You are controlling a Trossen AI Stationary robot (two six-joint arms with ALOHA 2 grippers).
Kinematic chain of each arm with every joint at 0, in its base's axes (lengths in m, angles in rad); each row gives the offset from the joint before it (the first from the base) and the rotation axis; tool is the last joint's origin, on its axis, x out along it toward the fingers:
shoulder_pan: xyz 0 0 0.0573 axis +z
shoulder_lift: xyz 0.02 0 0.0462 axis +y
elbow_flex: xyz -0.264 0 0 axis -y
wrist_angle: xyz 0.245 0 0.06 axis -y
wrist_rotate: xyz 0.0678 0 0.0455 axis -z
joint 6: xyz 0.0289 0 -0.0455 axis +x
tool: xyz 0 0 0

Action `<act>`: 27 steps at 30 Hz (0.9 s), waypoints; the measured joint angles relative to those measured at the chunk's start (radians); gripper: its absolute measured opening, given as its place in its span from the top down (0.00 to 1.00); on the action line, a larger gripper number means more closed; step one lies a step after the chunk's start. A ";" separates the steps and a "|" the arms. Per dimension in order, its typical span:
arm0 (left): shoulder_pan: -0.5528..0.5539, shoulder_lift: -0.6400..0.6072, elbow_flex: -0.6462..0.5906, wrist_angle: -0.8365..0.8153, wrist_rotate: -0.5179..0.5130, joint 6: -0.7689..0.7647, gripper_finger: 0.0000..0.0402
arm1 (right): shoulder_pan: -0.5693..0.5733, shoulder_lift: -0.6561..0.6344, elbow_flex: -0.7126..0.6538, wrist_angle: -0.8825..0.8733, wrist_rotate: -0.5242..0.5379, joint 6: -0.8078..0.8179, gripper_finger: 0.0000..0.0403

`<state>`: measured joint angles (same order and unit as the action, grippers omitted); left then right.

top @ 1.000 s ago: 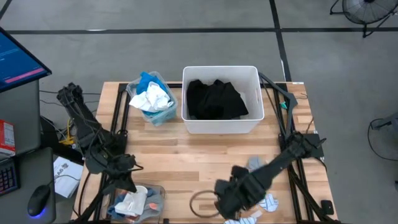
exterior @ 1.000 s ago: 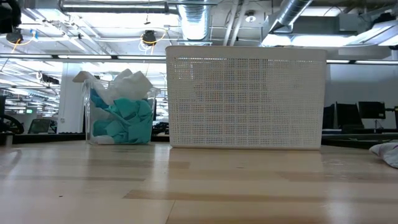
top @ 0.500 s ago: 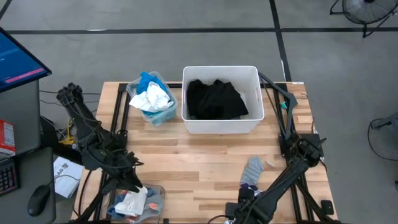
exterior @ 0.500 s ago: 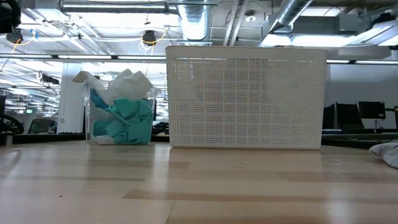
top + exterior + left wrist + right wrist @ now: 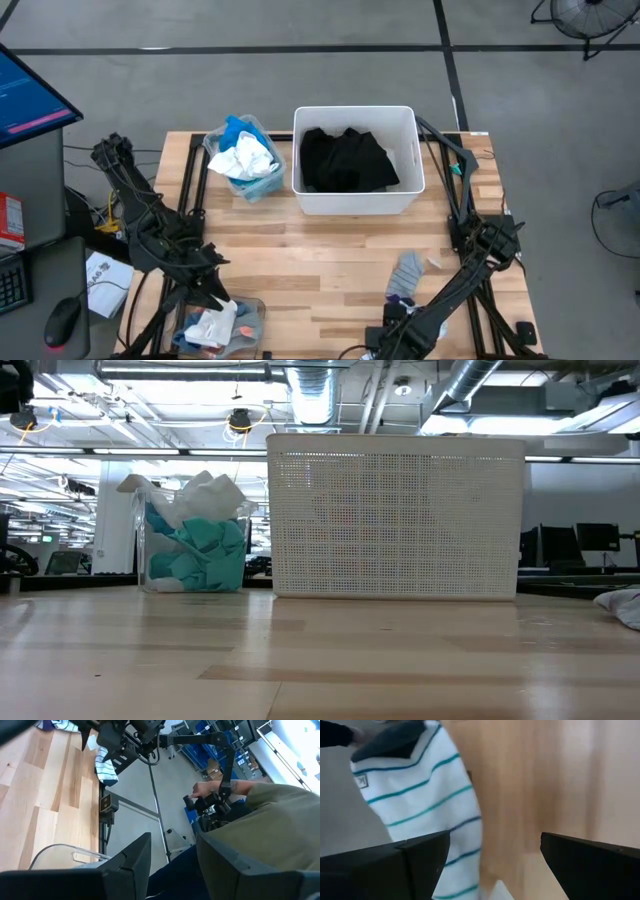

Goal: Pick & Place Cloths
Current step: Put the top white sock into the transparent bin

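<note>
I am looking past the right gripper (image 5: 492, 860), whose jaws are standing wide apart with nothing between them, hovering low at the near edge of the table (image 5: 330, 265). The striped sock (image 5: 427, 805) is lying just ahead of those jaws and off toward one finger, not centred in the gap; its long axis is running roughly along the line the gripper is pointing, dark cuff at the far end. I am judging that the next grab calls for a sideways shift so the sock sits between the fingers, crossing it rather than following it.

The grey sock (image 5: 407, 272) is lying farther in on the table, near the right arm. The left gripper (image 5: 172, 865) is hanging over the clear bin (image 5: 250, 318) at the near left corner, jaws partly apart and empty, so the right arm is the nearer one. The white tub (image 5: 355, 205) holding the black garment (image 5: 345, 160) is sitting well apart, at the far side.
</note>
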<state>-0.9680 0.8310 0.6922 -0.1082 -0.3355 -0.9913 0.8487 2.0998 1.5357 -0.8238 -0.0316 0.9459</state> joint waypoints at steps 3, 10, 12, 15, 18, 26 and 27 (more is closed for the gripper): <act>0.000 0.000 0.000 0.001 0.000 0.000 0.65 | 0.000 0.000 -0.043 0.070 -0.024 -0.003 0.24; 0.016 0.000 0.000 0.005 -0.002 0.000 0.65 | -0.020 -0.006 -0.099 0.046 -0.028 0.060 0.43; 0.027 0.000 0.000 0.005 -0.002 0.000 0.65 | -0.034 -0.005 -0.102 0.040 -0.028 0.033 0.60; 0.044 0.000 0.000 0.005 -0.002 0.000 0.65 | -0.069 -0.004 -0.101 0.058 -0.039 0.009 0.89; 0.065 0.000 0.000 0.005 -0.002 0.000 0.65 | -0.115 -0.003 -0.097 0.045 -0.038 -0.012 0.96; 0.126 0.000 0.000 0.005 -0.009 0.019 0.65 | -0.213 -0.095 -0.033 -0.002 0.076 -0.078 0.99; 0.132 0.000 0.000 0.005 -0.015 0.031 0.65 | -0.218 -0.112 -0.029 -0.002 0.097 -0.082 0.99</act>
<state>-0.8358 0.8311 0.6922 -0.1029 -0.3503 -0.9604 0.6311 1.9874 1.5068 -0.8259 0.0657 0.8643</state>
